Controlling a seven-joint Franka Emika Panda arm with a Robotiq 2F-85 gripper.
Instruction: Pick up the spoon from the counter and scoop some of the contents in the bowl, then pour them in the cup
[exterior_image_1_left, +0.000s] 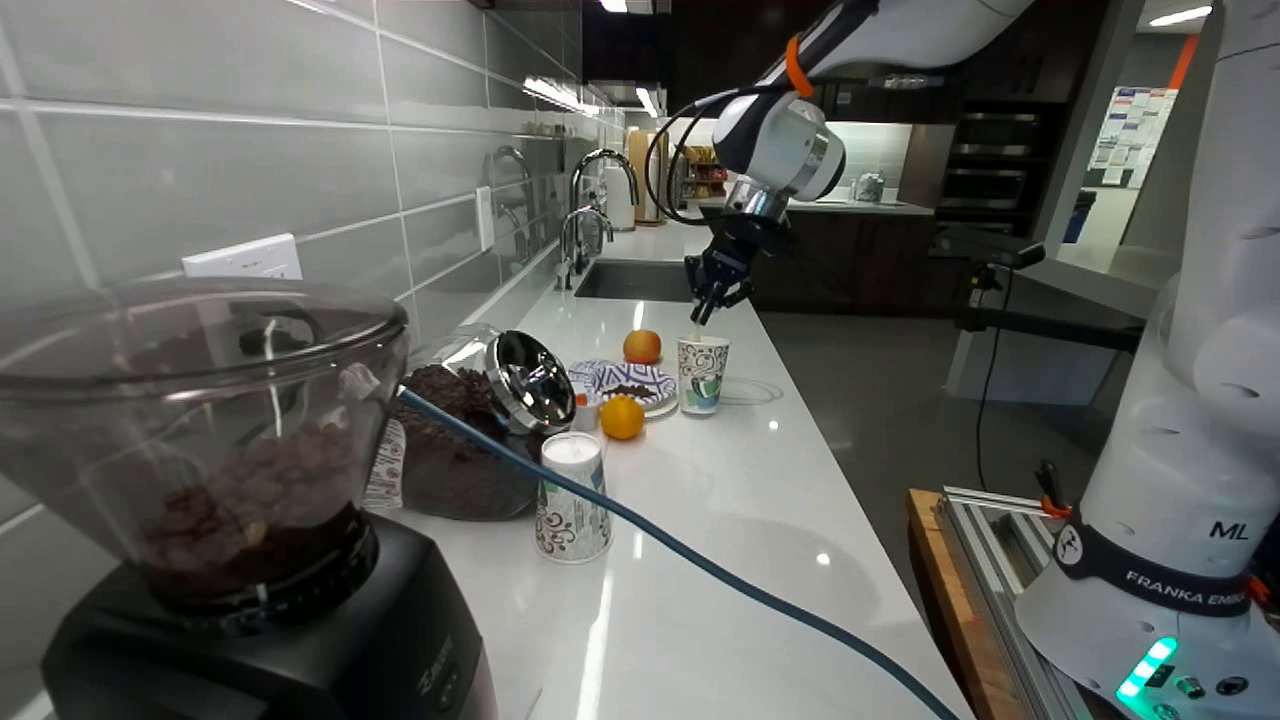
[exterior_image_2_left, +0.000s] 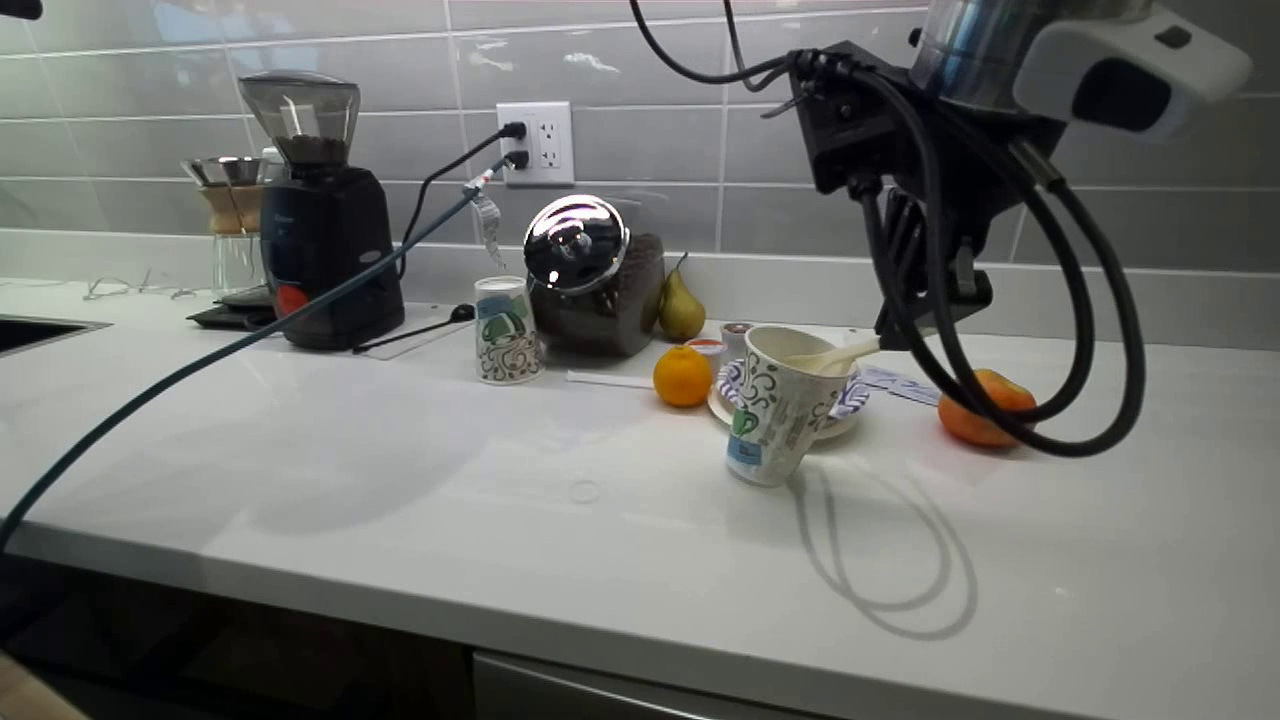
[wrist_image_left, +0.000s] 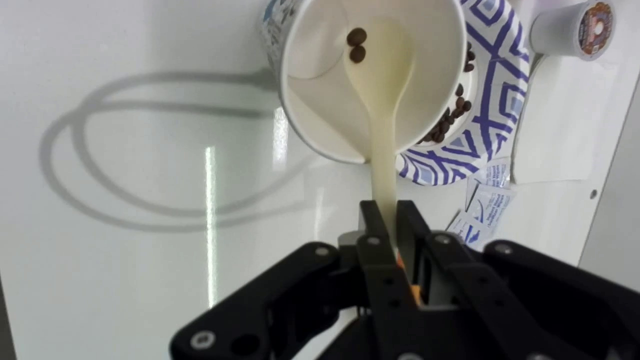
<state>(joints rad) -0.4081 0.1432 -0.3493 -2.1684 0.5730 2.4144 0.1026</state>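
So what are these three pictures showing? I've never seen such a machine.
It's a single robot arm ending in a claw, poised over a counter. Two pictures come from cameras outside the robot; the third looks down from its wrist, past the claw. The claw grips a pale spoon by its handle, with the scoop end inside a paper cup. Beside the cup sits a patterned dish of dark beans. Also on the counter: two orange fruits, a pear, an upside-down cup, a jar and a coffee grinder.
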